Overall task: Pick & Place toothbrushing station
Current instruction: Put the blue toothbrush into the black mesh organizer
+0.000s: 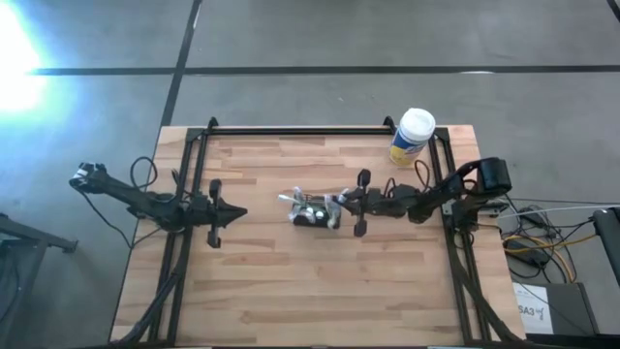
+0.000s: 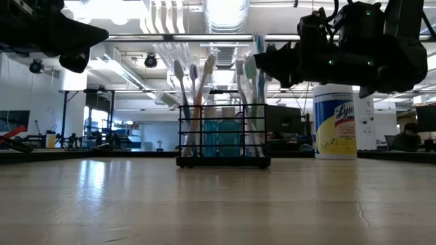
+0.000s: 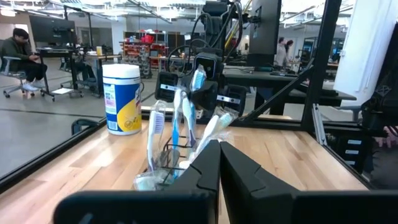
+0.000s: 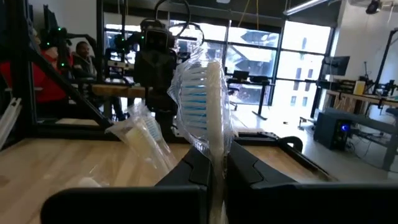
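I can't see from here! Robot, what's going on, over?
Right gripper shut on a toothbrush in the black holder. Left gripper shut, empty, off to the side. Wipes canister clear behind.

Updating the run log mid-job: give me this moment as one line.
left tool: shut, empty, left of holder | right tool: shut on wrapped toothbrush | small black mesh holder box: upright, mid-table

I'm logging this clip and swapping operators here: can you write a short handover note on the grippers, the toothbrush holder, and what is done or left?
Right gripper: shut on a toothbrush in clear wrap, upright in the black mesh holder.
Left gripper: shut, empty, waiting on the table's left side, pointed at the holder.
Holder stands mid-table, upright, with several toothbrushes and a blue item inside. The wipes canister is at the far right corner.
Done: brush gripped.
Left: likely placing it, then releasing.
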{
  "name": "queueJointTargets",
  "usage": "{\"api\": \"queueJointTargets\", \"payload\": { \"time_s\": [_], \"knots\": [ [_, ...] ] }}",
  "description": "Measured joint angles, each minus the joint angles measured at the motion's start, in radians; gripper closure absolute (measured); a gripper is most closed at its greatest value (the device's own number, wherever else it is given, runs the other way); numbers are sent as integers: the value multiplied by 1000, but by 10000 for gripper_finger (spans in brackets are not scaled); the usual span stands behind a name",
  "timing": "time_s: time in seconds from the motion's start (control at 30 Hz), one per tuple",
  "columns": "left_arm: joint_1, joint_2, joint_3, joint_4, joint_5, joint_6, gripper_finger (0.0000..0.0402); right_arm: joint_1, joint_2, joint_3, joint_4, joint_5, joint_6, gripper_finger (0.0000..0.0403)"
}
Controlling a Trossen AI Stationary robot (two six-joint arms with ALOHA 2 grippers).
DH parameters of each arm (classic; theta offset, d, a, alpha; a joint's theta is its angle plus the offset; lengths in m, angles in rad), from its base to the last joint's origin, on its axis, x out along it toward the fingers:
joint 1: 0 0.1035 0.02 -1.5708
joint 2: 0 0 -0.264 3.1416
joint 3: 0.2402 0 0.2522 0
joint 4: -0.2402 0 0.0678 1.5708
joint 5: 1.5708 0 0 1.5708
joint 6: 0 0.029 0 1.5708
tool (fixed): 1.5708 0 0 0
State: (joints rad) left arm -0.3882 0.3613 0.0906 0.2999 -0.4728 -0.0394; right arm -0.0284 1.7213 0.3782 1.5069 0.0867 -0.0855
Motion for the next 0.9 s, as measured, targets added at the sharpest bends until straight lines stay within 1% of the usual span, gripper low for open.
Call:
{"api": "queueJointTargets", "payload": {
  "time_s": [0.27, 0.43, 0.63, 0.8, 0.9],
  "knots": [
    [0, 0, -47, 92, 0, -4, 393, 5, 52, -1, 3, 22, -23, 391],
    [0, 0, -47, 93, 0, -3, 387, 5, 99, 2, 28, 22, -23, 391],
    [0, 0, -47, 93, 0, -3, 391, 5, 144, 3, 59, 21, -17, 390],
    [0, 0, -47, 92, 0, -3, 393, 5, 138, 1, 51, 18, 4, 390],
    [0, 0, -47, 92, 0, -5, 387, 4, 137, 1, 50, -6, 4, 390]
  ]
}}
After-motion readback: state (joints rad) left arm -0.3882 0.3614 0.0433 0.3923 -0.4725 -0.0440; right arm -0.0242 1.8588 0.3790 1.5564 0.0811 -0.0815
